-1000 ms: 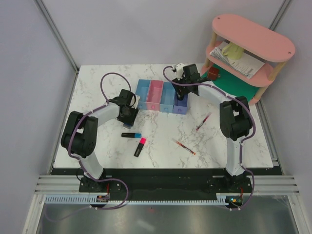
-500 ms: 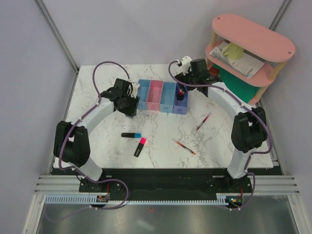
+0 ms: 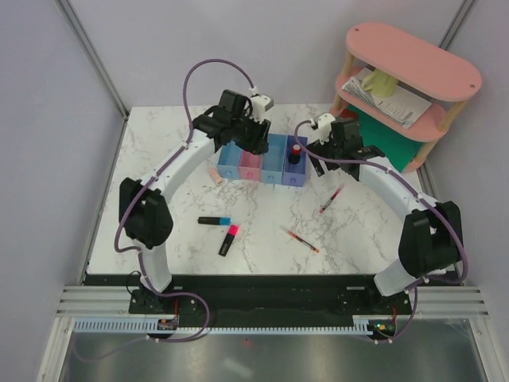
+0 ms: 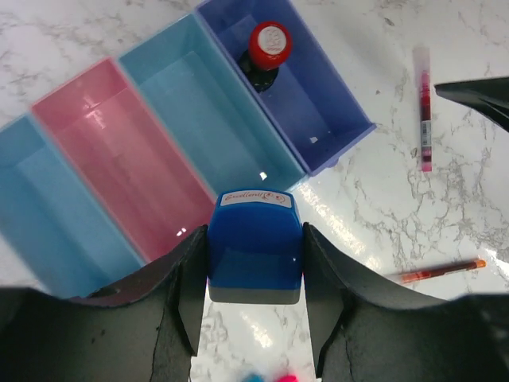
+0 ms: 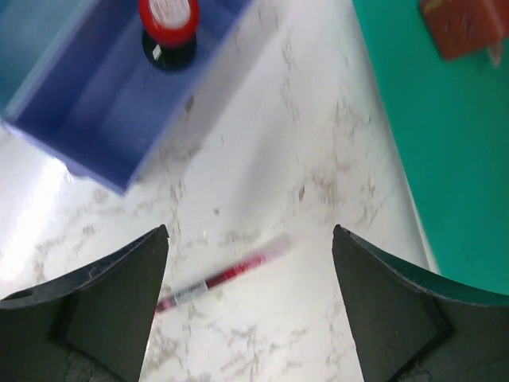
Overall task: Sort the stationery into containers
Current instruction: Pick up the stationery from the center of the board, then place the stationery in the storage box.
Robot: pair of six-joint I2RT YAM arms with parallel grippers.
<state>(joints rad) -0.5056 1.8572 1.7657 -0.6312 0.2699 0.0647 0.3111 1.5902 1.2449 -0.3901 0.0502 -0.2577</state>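
My left gripper (image 4: pixel 254 239) is shut on the blue-white block (image 4: pixel 254 259) and holds it above the near edge of the bins, between the pink bin (image 4: pixel 119 159) and the middle light blue bin (image 4: pixel 211 119); from above it (image 3: pixel 252 142) hangs over the row. The black-red bottle (image 3: pixel 295 151) stands upright in the purple-blue bin (image 3: pixel 297 171). My right gripper (image 5: pixel 250 263) is open and empty, over a red pen (image 5: pixel 219 278) just right of that bin. The beige eraser (image 3: pixel 215 175), two highlighters (image 3: pixel 215 220) (image 3: pixel 229 239) and a second red pen (image 3: pixel 300 239) lie on the table.
The pink two-tier shelf (image 3: pixel 413 60) with the yellow mug (image 3: pixel 382 82) and papers stands at the back right on a green mat (image 5: pixel 445 143). A brown-red object (image 5: pixel 465 28) lies on the mat. The left light blue bin (image 3: pixel 232 155) holds nothing.
My left arm has swung from the table left of the bins up and over the row, carrying the block. My right gripper has left the bottle in the purple-blue bin and drawn back to the right.
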